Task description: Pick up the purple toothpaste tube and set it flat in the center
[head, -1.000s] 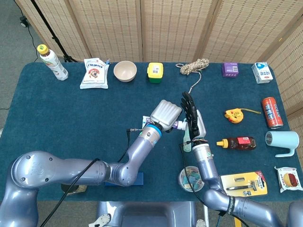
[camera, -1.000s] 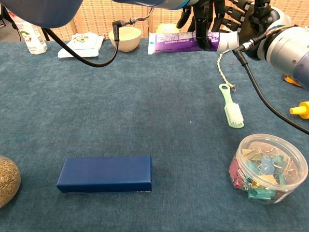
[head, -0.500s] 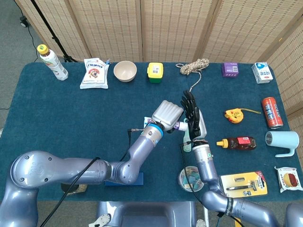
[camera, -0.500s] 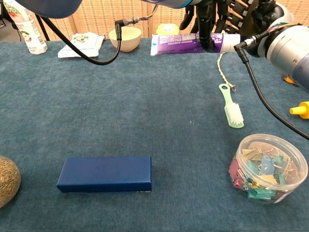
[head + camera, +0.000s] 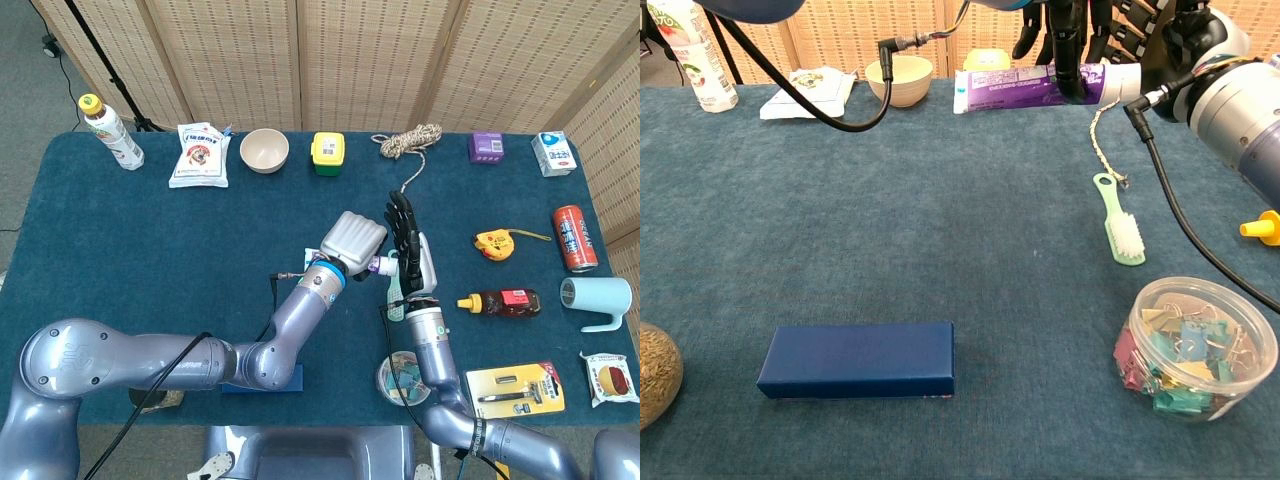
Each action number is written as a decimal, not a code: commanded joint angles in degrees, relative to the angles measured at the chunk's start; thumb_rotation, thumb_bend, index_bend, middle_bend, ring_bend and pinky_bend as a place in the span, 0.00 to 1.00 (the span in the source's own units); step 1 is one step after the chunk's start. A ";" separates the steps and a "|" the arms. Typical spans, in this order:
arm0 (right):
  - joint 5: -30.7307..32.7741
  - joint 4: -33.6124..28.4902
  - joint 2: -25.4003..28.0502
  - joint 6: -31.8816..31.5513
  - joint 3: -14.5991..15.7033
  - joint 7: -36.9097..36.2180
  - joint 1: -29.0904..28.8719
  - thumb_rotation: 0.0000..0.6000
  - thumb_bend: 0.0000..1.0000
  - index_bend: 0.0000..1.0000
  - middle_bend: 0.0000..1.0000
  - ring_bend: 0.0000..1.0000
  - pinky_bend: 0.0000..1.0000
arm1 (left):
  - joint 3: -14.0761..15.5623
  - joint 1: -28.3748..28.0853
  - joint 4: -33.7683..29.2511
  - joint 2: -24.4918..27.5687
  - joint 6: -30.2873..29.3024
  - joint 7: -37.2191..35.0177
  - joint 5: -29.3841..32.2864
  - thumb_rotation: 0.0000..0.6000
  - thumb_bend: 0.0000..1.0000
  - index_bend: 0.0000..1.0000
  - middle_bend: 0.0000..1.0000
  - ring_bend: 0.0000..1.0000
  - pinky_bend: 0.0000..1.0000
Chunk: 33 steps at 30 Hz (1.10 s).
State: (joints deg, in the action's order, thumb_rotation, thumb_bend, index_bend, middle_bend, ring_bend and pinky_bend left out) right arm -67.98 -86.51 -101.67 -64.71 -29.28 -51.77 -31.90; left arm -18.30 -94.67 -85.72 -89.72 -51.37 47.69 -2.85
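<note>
The purple toothpaste tube point(image 5: 1025, 86) hangs level above the far middle of the table, white cap to the right. My left hand point(image 5: 352, 240) grips it from above; its dark fingers point(image 5: 1070, 55) wrap the tube near the cap end. In the head view the hand covers most of the tube point(image 5: 378, 265). My right hand point(image 5: 410, 250) stands just right of the cap with its fingers spread upward and nothing in it; the chest view shows it at the top edge point(image 5: 1185, 35).
On the cloth below lie a green brush point(image 5: 1121, 222), a tub of binder clips point(image 5: 1195, 345) and a blue box point(image 5: 858, 360). A rope point(image 5: 410, 142), bowl point(image 5: 264, 150) and yellow box point(image 5: 327, 153) line the far edge. A sauce bottle point(image 5: 500, 302) lies to the right.
The tube, still in my left hand, has shifted slightly right. My right hand is still to the right of the cap.
</note>
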 commanded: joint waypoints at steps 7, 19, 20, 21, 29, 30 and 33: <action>-2.02 0.97 -0.36 -0.95 0.64 -1.25 -0.08 0.11 0.00 0.00 0.00 0.00 0.00 | -0.68 -0.33 0.51 0.64 1.62 -0.04 3.52 1.00 0.80 0.63 0.60 0.61 0.68; -3.71 1.95 -0.83 -2.23 1.48 -1.79 -0.33 0.12 0.00 0.00 0.00 0.00 0.00 | -1.58 -1.27 1.19 1.36 2.49 0.26 8.27 1.00 0.80 0.63 0.60 0.61 0.68; -3.76 1.96 -0.84 -2.30 1.51 -1.81 -0.34 0.12 0.00 0.00 0.00 0.00 0.00 | -1.54 -1.39 1.25 1.38 2.45 0.39 8.38 1.00 0.80 0.63 0.60 0.61 0.68; -3.80 2.00 -0.84 -2.30 1.56 -1.75 -0.37 0.12 0.00 0.00 0.00 0.00 0.00 | -1.52 -1.47 1.31 1.38 2.39 0.46 8.40 1.00 0.80 0.63 0.60 0.61 0.68; -4.53 2.66 -0.91 -2.41 2.38 -1.76 -0.61 0.12 0.00 0.00 0.00 0.00 0.00 | -1.77 -2.31 1.78 1.47 2.65 1.08 9.79 1.00 0.80 0.63 0.60 0.61 0.68; -4.59 2.70 -0.91 -2.43 2.42 -1.76 -0.63 0.12 0.00 0.00 0.00 0.00 0.00 | -1.81 -2.34 1.79 1.48 2.68 1.08 9.93 1.00 0.80 0.63 0.60 0.61 0.68; -4.68 2.65 -0.85 -2.44 2.43 -2.07 -0.68 0.12 0.00 0.00 0.00 0.00 0.00 | -1.94 -2.50 1.78 1.47 2.81 1.08 10.30 1.00 0.80 0.63 0.60 0.61 0.68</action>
State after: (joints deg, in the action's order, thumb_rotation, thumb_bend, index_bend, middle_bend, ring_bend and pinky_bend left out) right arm -72.64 -83.84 -102.54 -67.15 -26.83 -53.79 -32.57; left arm -20.24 -97.18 -83.94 -88.26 -48.56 48.76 7.45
